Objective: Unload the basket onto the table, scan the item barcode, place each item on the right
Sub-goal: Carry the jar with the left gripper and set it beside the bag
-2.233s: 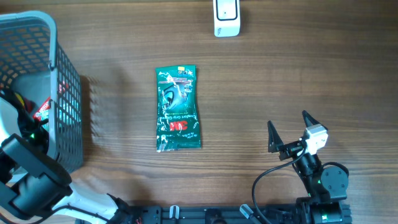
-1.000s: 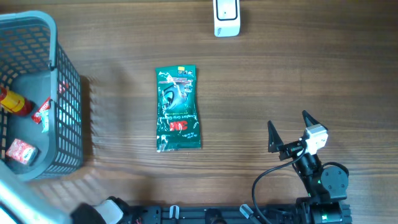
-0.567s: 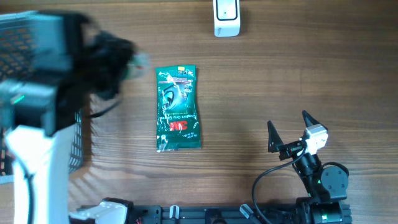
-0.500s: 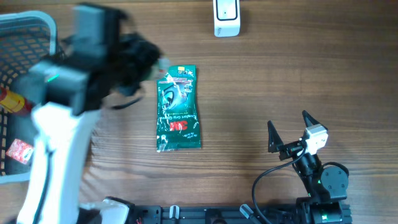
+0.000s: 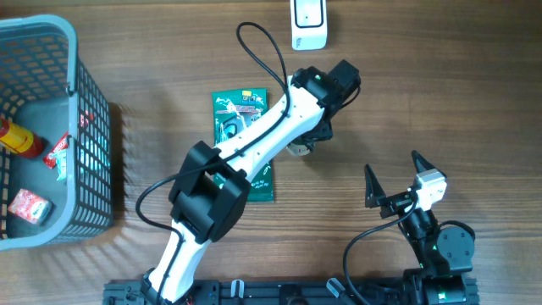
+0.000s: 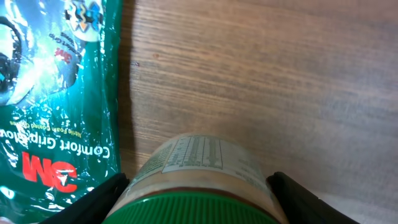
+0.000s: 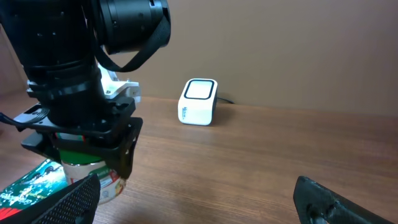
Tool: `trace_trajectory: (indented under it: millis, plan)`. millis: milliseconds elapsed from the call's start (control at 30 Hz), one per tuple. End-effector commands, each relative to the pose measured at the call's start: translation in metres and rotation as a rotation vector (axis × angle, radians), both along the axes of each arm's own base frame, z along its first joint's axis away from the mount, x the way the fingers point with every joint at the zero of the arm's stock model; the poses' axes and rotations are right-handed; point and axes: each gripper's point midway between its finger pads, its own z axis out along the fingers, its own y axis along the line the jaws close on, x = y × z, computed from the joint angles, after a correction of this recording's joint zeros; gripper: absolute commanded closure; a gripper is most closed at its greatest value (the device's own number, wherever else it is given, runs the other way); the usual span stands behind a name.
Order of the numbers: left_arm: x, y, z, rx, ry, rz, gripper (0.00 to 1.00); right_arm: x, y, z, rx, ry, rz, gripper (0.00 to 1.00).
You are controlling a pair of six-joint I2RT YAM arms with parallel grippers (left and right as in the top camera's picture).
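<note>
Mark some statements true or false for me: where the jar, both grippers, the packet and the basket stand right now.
The left gripper holds a green-lidded jar. True.
The jar is at the scanner. False: it is beside the green packet, well short of the scanner.
The right gripper is shut. False: open, empty.
The packet lies flat on the table. True.
The basket is empty. False: items lie in it.
</note>
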Motion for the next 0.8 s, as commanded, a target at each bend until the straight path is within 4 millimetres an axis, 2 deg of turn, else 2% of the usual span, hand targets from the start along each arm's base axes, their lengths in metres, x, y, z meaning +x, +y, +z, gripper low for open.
trace_trajectory:
  millis: [0, 67, 133, 267, 367, 400, 500, 567, 633, 700, 767]
  plan:
    - [0.017, 0.009, 0.006, 0.005, -0.078, 0.125, 0.37, 0.000, -0.002, 0.001, -0.005, -0.008, -0.011, 0.00]
    - [0.023, 0.006, 0.002, -0.014, -0.104, 0.145, 0.37, 0.000, -0.002, 0.001, -0.005, -0.008, -0.011, 0.00]
    - [0.024, 0.005, -0.010, -0.019, -0.113, 0.152, 0.37, 0.000, -0.002, 0.001, -0.004, -0.008, -0.011, 0.00]
    - [0.018, 0.034, -0.033, 0.040, -0.091, 0.274, 0.36, 0.000, -0.002, 0.001, -0.004, -0.008, -0.011, 0.00]
    - [0.014, 0.044, -0.045, 0.063, -0.070, 0.284, 0.36, 0.000, -0.002, 0.001, -0.005, -0.008, -0.011, 0.00]
    - [0.013, 0.045, -0.045, 0.065, -0.069, 0.284, 0.32, 0.000, -0.002, 0.001, -0.004, -0.008, -0.011, 0.00]
    - [0.012, 0.044, -0.044, 0.065, -0.063, 0.282, 0.00, 0.000, -0.002, 0.001, -0.004, -0.008, -0.011, 0.00]
    - [0.008, 0.046, -0.020, 0.068, -0.045, 0.281, 0.00, 0.000, -0.002, 0.001, -0.005, -0.008, -0.011, 0.00]
    - [0.011, 0.046, 0.021, 0.051, -0.071, 0.275, 0.00, 0.000, -0.002, 0.001, -0.004, -0.008, -0.011, 0.00]
    - [0.022, 0.054, 0.091, 0.004, -0.177, 0.296, 0.00, 0.000, -0.002, 0.001, -0.004, -0.008, -0.011, 0.00]
    - [0.031, 0.074, 0.161, -0.061, -0.307, 0.340, 0.00, 0.000, -0.002, 0.001, -0.005, -0.008, -0.011, 0.00]
